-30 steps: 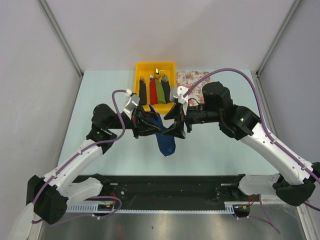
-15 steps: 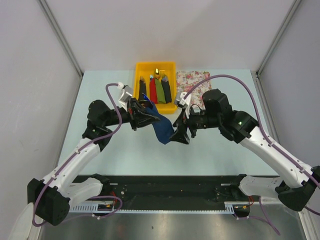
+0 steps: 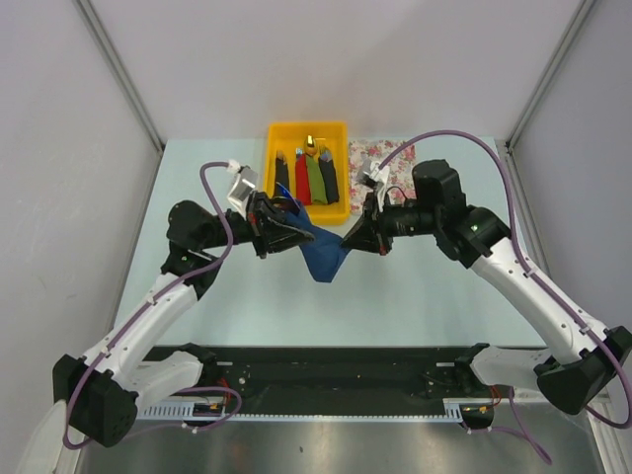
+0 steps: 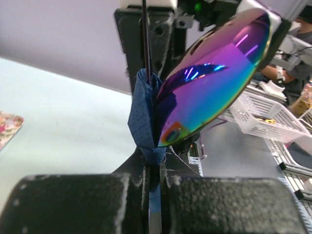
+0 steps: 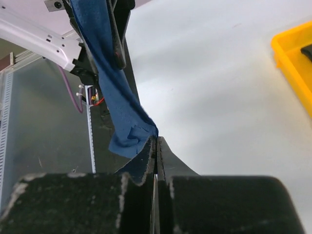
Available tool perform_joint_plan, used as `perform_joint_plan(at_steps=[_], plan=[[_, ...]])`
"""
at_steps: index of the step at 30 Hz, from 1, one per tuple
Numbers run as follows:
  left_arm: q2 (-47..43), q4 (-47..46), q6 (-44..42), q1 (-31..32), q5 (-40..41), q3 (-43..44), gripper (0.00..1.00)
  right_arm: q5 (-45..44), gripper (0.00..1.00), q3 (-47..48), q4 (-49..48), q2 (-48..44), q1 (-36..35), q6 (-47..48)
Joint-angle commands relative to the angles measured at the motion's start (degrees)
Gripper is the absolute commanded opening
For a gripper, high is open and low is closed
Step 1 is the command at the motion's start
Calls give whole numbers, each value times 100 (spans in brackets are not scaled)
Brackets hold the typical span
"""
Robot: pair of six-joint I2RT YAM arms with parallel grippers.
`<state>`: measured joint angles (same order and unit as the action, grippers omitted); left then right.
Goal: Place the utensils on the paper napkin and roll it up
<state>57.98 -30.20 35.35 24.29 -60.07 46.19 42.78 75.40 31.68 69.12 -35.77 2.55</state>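
Pinches one bunched end of the plain dark navy-blue thin paper napkin (image 3: 324, 255) in the left claw (image 3: 293, 229), jaws narrow and closed on the paper. Pinches the opposite end in the right claw (image 3: 352, 240), jaws likewise pressed together on a folded corner. Hangs between the two claws over the pale blue-green desk (image 3: 197, 188), sagging in a V with the lowest fold pointing toward the near edge. That fold hangs clear of the desk.

From the left wrist: rises as a creased wedge from between the black foam-faced fingers (image 4: 73, 204), with the slim iridescent red-purple-blue metal spoon (image 4: 214, 83) against its right side, oval bowl tilted, lower tip touching the paper just above the grip. Cannot tell whether the jaws also bear on the handle, hidden in the fold. Cannot make out a second utensil for certain.

Just beyond both claws: near rim of the rectangular yellow plastic tray (image 3: 307, 128), holding narrow black, red and green bundles (image 3: 314, 181) side by side. Touching the tray's right side: the white-and-pink floral rectangular mat (image 3: 385, 156), partly under the right arm.

Open desk left of the left arm, right of the mat, and in front of the napkin up to the black rail (image 3: 336, 360) at the near edge
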Motion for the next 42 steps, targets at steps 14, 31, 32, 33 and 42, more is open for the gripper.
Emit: perform_joint_plan(at_steps=[14,31,32,33,42], plan=[[-14,-395,307,401,-58,610,0,-402,0,-403,-1086,-12,-529,1248],[390,-363,586,-382,1586,724,0,221,87,-411,-1067,-584,554,-921],[407,-390,639,-382,1586,733,0,230,87,-481,-1259,-567,562,-1158],[425,-408,709,-382,1569,750,0,309,86,-578,-1348,-540,554,-1264],[451,-663,938,-382,1429,759,0,424,67,-675,-2069,-110,290,-1433]])
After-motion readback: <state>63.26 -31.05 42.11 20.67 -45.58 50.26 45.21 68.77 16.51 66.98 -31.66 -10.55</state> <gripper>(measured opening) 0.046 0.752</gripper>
